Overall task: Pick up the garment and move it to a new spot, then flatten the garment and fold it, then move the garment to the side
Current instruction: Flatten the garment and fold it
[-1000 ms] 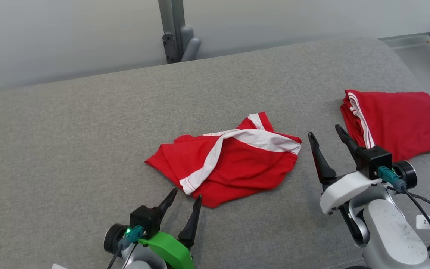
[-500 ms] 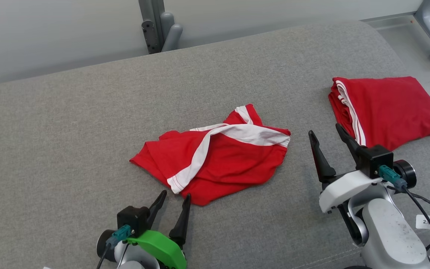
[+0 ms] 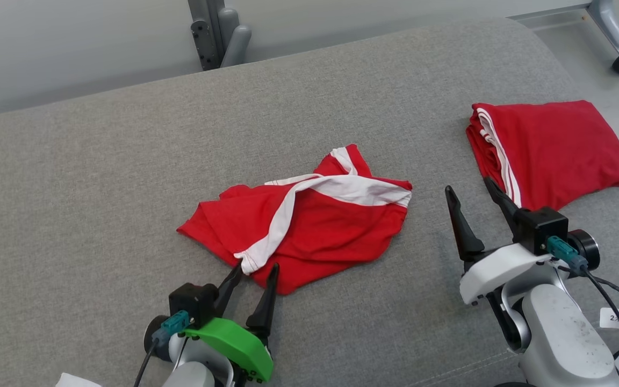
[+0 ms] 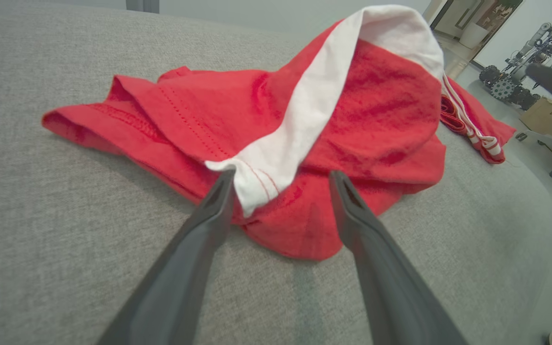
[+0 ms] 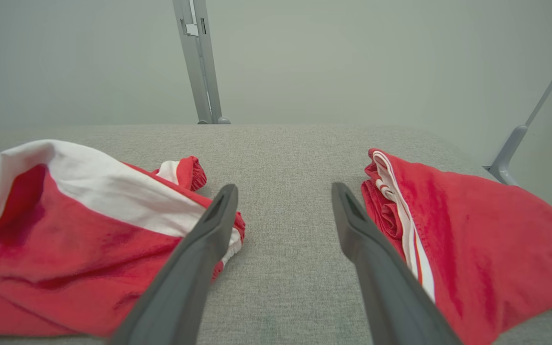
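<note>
In its wrist view the left gripper (image 4: 281, 175), jaws parted, straddles the white band (image 4: 304, 110) of the garment (image 4: 376, 110); the head view adds the right gripper (image 3: 468, 185), agape and empty, beside a folded pile (image 3: 551, 150).

Even soft light; wrist views edge-distorted.
</note>
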`<state>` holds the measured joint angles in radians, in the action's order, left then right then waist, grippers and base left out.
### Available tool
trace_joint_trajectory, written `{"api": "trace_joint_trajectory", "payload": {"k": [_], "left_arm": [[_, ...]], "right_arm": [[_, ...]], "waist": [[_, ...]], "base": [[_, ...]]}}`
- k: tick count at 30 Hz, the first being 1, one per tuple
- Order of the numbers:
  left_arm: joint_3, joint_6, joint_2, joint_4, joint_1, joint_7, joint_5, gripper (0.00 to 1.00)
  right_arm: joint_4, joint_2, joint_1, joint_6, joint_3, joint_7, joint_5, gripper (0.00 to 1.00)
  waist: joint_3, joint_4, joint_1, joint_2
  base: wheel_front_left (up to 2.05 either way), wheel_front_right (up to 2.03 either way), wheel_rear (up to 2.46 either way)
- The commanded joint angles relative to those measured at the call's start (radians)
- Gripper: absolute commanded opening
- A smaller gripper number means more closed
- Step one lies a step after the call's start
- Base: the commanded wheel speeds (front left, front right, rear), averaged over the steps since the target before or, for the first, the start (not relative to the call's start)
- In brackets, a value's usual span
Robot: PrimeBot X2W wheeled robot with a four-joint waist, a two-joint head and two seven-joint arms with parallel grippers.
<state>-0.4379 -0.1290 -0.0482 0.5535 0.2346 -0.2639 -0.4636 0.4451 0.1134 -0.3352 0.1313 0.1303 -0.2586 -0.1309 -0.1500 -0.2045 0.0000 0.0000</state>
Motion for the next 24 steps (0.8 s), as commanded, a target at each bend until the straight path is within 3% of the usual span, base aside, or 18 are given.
{"api": "trace_joint_trajectory", "payload": {"k": [1,13,18,24], "left_arm": [[-0.001,-0.002,-0.005,-0.012,0.021,0.0,-0.006,0.0],[0.092,-0.002,-0.005,-0.097,0.014,0.0,0.034,0.0],[0.195,-0.001,-0.005,-0.202,0.004,0.001,0.082,0.0],[0.297,-0.001,-0.009,-0.164,0.04,0.0,0.156,0.0]], "right_arm": [[-0.001,0.0,-0.011,-0.001,-0.003,-0.008,-0.012,1.0],[0.003,-0.005,0.014,-0.001,-0.029,-0.007,-0.019,1.0],[-0.002,-0.017,0.043,-0.001,-0.04,-0.007,-0.026,1.0],[-0.005,-0.033,0.055,-0.001,-0.03,-0.007,-0.033,1.0]], "waist": [[-0.004,-0.003,0.0,0.0],[0.018,0.033,0.0,0.0],[0.044,0.108,0.0,0.0],[0.041,0.164,0.0,0.0]], "base": [[0.0,0.0,0.0],[0.0,0.0,0.0],[0.0,0.0,0.0],[0.0,0.0,0.0]]}}
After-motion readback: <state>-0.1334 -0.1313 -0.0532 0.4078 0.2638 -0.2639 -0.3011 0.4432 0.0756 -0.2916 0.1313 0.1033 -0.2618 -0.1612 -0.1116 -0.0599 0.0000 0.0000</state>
